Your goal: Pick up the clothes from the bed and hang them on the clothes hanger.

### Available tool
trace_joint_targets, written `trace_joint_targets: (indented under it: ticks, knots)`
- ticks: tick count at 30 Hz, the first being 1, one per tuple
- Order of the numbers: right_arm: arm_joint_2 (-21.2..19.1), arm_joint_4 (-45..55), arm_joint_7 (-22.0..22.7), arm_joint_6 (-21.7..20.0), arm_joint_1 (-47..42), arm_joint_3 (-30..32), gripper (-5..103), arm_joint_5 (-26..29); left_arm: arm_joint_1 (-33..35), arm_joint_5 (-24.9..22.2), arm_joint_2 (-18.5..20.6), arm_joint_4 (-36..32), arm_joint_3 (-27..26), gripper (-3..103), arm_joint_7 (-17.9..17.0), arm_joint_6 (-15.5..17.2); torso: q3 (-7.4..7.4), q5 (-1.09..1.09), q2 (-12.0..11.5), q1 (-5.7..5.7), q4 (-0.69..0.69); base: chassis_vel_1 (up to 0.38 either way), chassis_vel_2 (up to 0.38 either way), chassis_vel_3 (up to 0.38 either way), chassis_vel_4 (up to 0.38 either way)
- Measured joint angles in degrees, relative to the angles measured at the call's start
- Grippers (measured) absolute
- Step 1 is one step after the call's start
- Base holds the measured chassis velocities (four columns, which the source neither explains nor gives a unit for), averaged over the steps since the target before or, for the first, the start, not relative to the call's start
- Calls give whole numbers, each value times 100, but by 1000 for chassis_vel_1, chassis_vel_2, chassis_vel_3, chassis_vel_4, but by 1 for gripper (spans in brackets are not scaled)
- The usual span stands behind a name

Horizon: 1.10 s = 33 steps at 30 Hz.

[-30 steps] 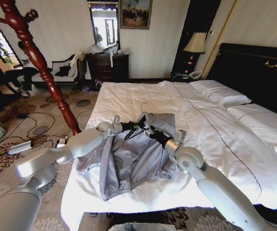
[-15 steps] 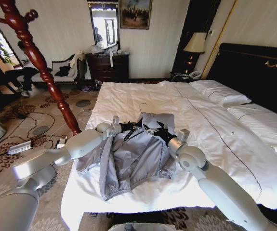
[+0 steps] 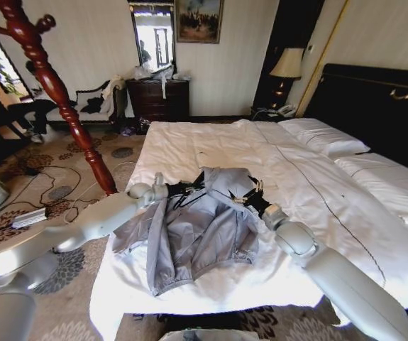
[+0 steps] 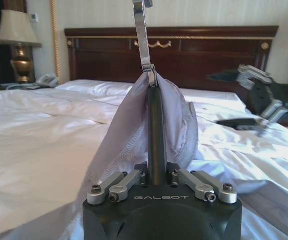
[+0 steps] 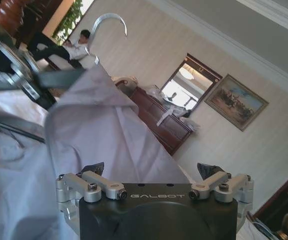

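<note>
Thin grey-lavender clothes (image 3: 200, 231), judged light, limp and slippery, are spread on the bed (image 3: 331, 206), best gathered at the collar, where the clothes hanger (image 4: 155, 140) is clamped by the left gripper (image 3: 177, 190) while the right gripper (image 3: 250, 197) fingers are splayed wide.

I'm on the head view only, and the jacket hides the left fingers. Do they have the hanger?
Observer: Yes. The left gripper is shut on the hanger, with the jacket draped over its top.
Operator: And the right one?
Observer: The right gripper is open, fingers spread wide, with jacket cloth lying between them.
Operator: Is the hook buried?
Observer: No. The hook sticks out bare above the cloth.
</note>
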Motion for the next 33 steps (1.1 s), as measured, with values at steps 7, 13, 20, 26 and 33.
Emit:
trace_joint_targets:
  ticks: [7, 13, 20, 26, 33]
  knots:
    - [43, -262, -89, 78, 205, -112, 100, -453, -10, 41, 196, -332, 129, 15, 15, 16, 0, -1, 0, 0, 5, 0, 0, 0, 0]
    - [-3, -422, -155, 145, 239, -108, 100, -884, -72, 129, 200, -494, 210, 15, 83, 17, 0, 0, 0, 0, 3, 0, 0, 0, 0]
    - [-64, -531, -158, 163, 285, -105, 100, -1296, -105, 161, 187, -617, 265, 15, 100, 17, 1, 0, 0, 0, 3, 0, 0, 0, 0]
    - [-148, -656, -176, 276, 341, -94, 100, -2209, -145, 199, 171, -697, 338, 15, 104, 22, 0, 0, 0, 0, 3, 0, 0, 0, 0]
    - [-239, -774, -316, 396, 370, -52, 100, -2910, -170, 255, 166, -801, 402, 15, 87, 37, 0, 0, 0, 0, 3, 0, 0, 0, 0]
